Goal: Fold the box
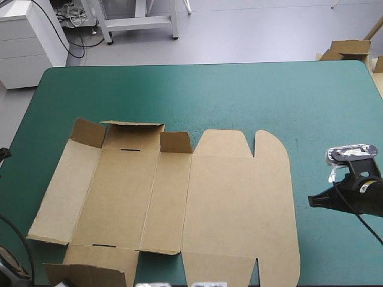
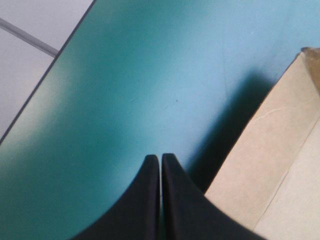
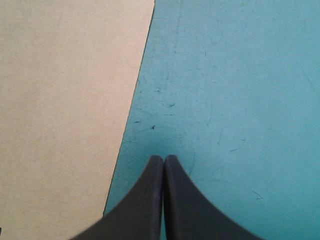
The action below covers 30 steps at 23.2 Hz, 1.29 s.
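The box [image 1: 179,197] lies opened out as a cut sheet of brown board on the teal-green cover [image 1: 239,95]. It sits toward the cover's near edge and a bit left of ctr. Most of the sheet is flat. Along the box's far edge, three small flaps [image 1: 133,135] stand up. At the box's near-left corner a fourth flap [image 1: 90,274] is raised too, partly cut off from view. The box's left panel [image 1: 64,191] tilts up slightly, w/ a thin shadow under it. The box's right part is the wide lid panel [image 1: 239,203], flat, w/ rounded corners.

My right gripper [image 3: 164,159] sits just off the box's right edge, over bare cover, not touching the board. Its black fingers are pressed together to a point, w/ nothing btwn them. From the wrist, the box's straight right edge runs alongside the fingers.

My left gripper [image 2: 160,157] is off the box's left side, over bare cover. Its fingers are also pressed together and empty. The tilted left panel is just beside it, casting a dark shadow toward the fingers. I see no contact.

Well beyond the box's far-right corner, past the cover's corner, lies spare brown board [image 1: 350,48].
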{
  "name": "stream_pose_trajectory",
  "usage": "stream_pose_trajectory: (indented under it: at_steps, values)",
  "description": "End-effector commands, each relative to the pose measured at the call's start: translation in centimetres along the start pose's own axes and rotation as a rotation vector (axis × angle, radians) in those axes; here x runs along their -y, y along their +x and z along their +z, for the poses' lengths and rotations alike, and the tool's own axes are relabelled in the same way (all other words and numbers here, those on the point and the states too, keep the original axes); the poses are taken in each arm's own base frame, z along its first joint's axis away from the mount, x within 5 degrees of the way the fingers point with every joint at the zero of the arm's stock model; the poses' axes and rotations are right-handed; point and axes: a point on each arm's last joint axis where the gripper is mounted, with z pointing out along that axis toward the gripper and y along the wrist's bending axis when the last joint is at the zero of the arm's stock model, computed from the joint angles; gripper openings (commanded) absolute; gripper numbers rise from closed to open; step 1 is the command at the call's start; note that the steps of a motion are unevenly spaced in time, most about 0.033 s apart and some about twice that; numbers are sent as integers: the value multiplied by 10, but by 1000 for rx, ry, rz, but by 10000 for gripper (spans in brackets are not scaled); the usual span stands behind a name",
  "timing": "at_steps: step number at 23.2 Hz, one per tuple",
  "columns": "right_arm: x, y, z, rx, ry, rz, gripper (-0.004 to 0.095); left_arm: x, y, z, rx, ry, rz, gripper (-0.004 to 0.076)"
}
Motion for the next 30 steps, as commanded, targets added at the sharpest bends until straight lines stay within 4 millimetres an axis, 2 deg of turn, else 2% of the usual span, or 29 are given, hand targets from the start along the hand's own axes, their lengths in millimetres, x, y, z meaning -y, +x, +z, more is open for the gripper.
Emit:
stream_pose_trajectory:
  at_steps: [1,6,8,9,10,11,13,15,18,22,25,30]
  values:
    - [1,-7,-8,79,14,-5,-21,1,-4,-18,69,6,96,-8]
    - [1,-8,-8,84,15,-7,-21,1,-3,-17,60,11,114,2]
    - [1,-8,-8,90,19,-22,-21,1,-1,-16,48,12,116,85]
    - [2,-8,-8,89,20,-24,-21,2,-1,-15,47,17,115,218]
    - [2,-8,-8,89,20,-24,-21,2,-1,-15,49,21,113,288]
    - [2,-8,-8,90,21,-24,-21,3,-1,-15,54,32,99,444]
    - [2,-8,-8,94,23,-34,-21,5,-3,-15,73,46,87,614]
    - [2,-9,-8,96,25,-37,-21,6,-3,-15,70,63,20,724]
    - [2,-9,-8,96,25,-37,-21,6,-1,-13,39,75,43,727]
    - [2,-9,-8,95,27,-40,-21,4,4,1,-94,140,131,726]
    - [2,-9,-8,95,28,-42,-21,4,4,10,-108,182,145,726]
    - [2,-8,-8,93,27,-44,-21,4,18,35,-165,281,192,726]
